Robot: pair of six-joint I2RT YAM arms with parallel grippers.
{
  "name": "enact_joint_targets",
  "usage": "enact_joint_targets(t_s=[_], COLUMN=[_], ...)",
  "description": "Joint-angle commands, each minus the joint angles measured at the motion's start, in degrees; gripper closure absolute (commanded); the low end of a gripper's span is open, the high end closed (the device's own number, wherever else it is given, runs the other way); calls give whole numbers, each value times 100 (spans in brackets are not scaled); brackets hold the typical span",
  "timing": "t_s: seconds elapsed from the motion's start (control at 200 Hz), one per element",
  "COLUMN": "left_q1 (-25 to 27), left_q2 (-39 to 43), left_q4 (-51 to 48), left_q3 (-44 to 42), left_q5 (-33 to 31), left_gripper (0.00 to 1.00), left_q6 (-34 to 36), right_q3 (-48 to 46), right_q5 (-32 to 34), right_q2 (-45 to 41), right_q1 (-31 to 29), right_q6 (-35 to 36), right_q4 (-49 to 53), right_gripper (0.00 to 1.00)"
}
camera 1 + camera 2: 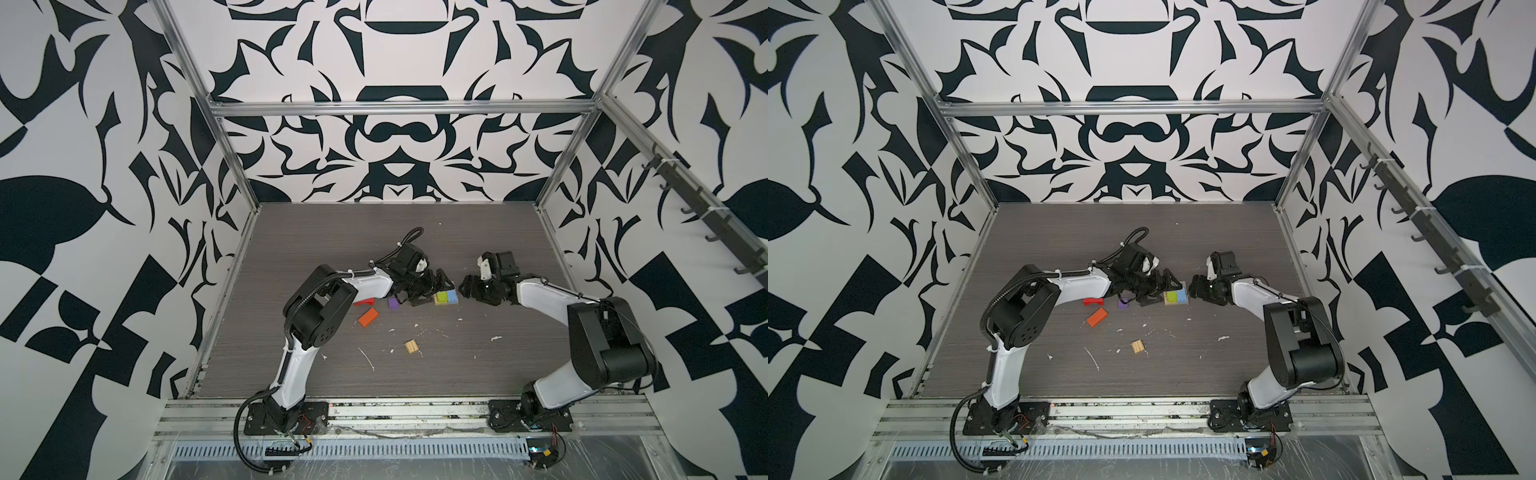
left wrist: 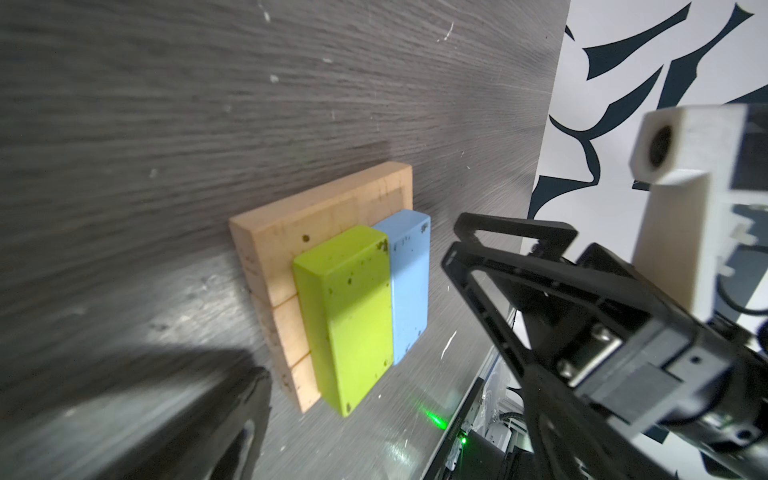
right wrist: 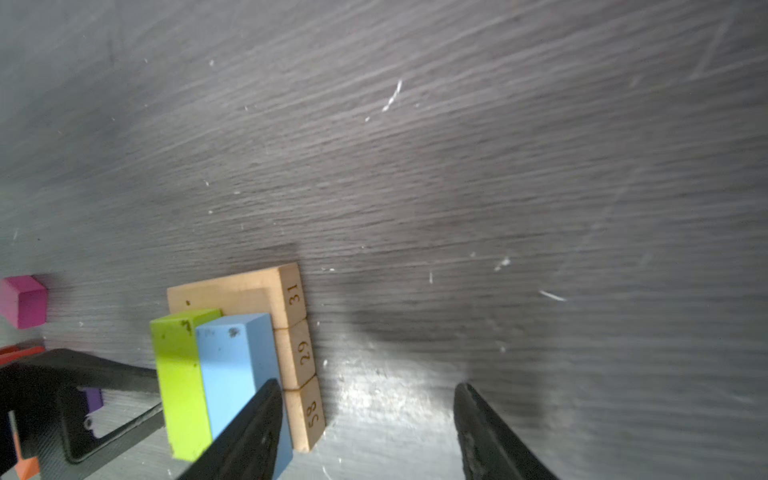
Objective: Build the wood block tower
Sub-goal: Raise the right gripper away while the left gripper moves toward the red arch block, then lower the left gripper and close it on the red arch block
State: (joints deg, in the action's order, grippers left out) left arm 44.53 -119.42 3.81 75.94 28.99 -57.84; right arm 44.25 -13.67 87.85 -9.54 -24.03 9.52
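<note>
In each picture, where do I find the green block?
In a top view: green block right of the purple cube.
In a top view: same spot.
Left wrist: mid-picture, on the tan planks.
Right wrist, near the magenta cube.
Shared landmark: the blue block touching its side.

Top cams high, front, downward; wrist cams close, both w/ tower point(image 2: 345, 311).

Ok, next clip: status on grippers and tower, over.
Left gripper and right gripper open, empty. Lime green block, light blue block on tan wooden plank base. Nothing blocking.
</note>
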Motion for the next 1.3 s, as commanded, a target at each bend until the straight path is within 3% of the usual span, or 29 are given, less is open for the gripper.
enact_joint_targets(t_s=[0.0, 0.365, 0.82, 1.145, 1.295], left_q1=[20, -74, -1145, -1881, -1881], left_q2=[387, 1142, 2586, 3238, 3221], left_q4=[-301, -1389, -2542, -2957, -3533], left_q3=[30, 86, -690, -1395, -1324], left_q5=[-132, -515, -1137, -1297, -1837], left_gripper=[3, 2, 1, 1, 1], left_q6=[195, 785, 1279, 1573, 1873], right_q3=[-8, 414, 1325, 1708, 1779], right_q5=[304, 14, 563, 794, 674], right_q2=[-508, -1053, -748, -316, -173], right_q1=[-24, -166, -1903, -2619, -2750], right_q6=[-25, 232, 678, 581, 387], right_q4=[182, 977, 1513, 1461, 1353], right_gripper=[30, 28, 26, 25, 22])
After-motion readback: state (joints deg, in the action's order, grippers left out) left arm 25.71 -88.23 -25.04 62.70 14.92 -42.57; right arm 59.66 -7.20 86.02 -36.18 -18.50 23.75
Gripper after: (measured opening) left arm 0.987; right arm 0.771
